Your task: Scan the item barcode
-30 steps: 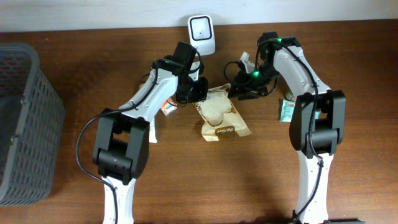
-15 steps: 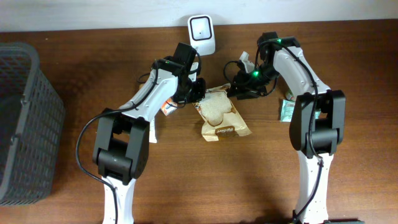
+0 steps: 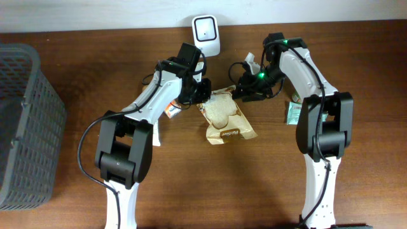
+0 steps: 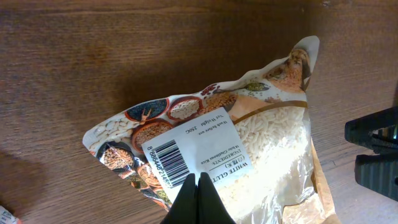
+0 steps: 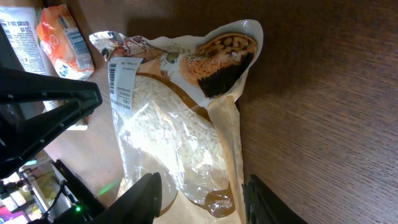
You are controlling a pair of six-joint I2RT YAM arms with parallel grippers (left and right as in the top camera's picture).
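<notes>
The rice bag (image 3: 224, 116) lies flat near the table's back edge, just before the scanner (image 3: 206, 28), with its barcode (image 4: 171, 163) facing up, so the scan seems not yet done. The left gripper (image 4: 199, 200) is pinched closed at the label. The right gripper (image 5: 205, 194) stands partly apart, holding nothing.

A clear rice bag (image 4: 261, 143) lies on the wooden table (image 4: 93, 56), its white label (image 4: 199, 155) and barcode (image 4: 169, 163) facing up. The left gripper (image 4: 199, 179), fingers pressed together, points at the label's lower edge. The right gripper (image 4: 373, 152) shows at the right edge, jaws apart.
</notes>
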